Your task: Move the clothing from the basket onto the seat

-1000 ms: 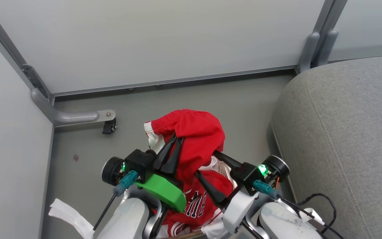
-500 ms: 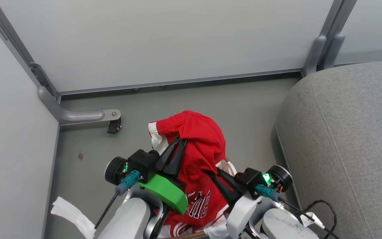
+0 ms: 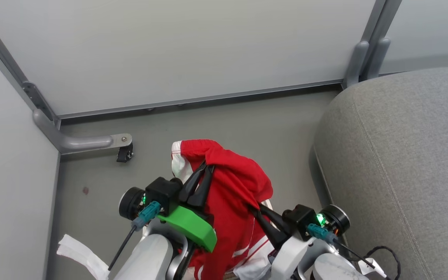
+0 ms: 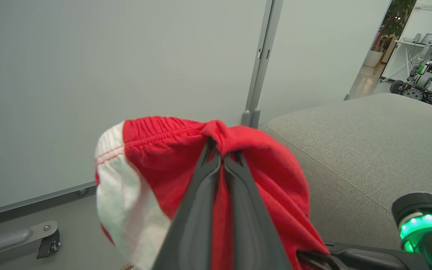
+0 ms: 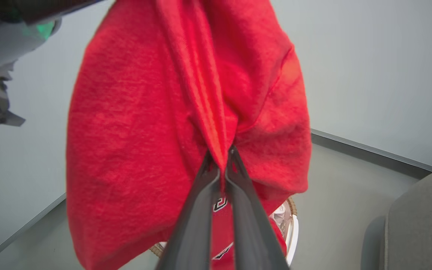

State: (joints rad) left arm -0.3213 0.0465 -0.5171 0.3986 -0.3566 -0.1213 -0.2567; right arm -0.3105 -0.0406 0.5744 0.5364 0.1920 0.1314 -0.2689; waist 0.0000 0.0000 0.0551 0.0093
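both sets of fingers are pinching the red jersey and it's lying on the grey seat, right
Not quite. The left fingers and right fingers do pinch the jersey, but it is not lying on the seat. The head view shows it hanging from them in the air, left of the seat.
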